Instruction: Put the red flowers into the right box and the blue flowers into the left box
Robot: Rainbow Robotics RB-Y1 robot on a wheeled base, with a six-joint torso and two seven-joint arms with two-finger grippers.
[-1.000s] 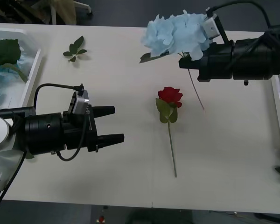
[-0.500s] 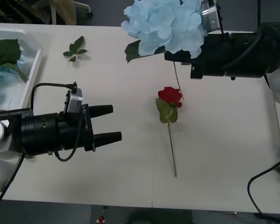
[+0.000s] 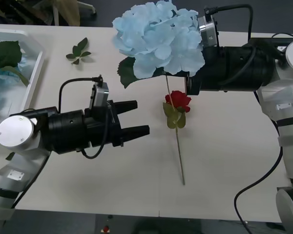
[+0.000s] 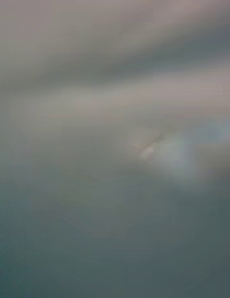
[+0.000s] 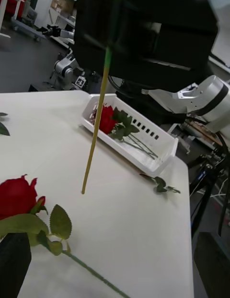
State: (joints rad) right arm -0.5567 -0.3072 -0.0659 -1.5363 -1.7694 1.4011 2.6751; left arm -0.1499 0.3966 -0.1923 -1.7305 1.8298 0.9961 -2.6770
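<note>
the right wrist view is a grey-blue blur with nothing to make out. in the front view the right gripper (image 3: pixel 188 83) has its fingertips hidden behind the blue flower (image 3: pixel 158 39) and its big leaf, so how the fingers sit on the stem cannot be seen directly; the right box (image 5: pixel 139 135) is cut off there, though the left wrist view shows it whole, a white tray with a red rose (image 5: pixel 108 118) and green stems lying in it. the left box (image 3: pixel 31 78) is cropped at the table's left edge, with blue petals and a large leaf inside.

compared with half a second ago, the blue flower has travelled further left and sits higher over the table, and the left arm has swung forward, its gripper now nearer the rose on the table.

the right gripper is clamped on the blue flower's stem, the thin stem hanging straight down (its tip clear of the tabletop in the left wrist view). the left gripper (image 3: pixel 139 118) has its black fingers spread apart, holding nothing, just left of the red flower (image 3: pixel 177 101) lying on the table (image 3: pixel 224 156). a loose leaf sprig (image 3: pixel 78 51) lies near the left box.
</note>
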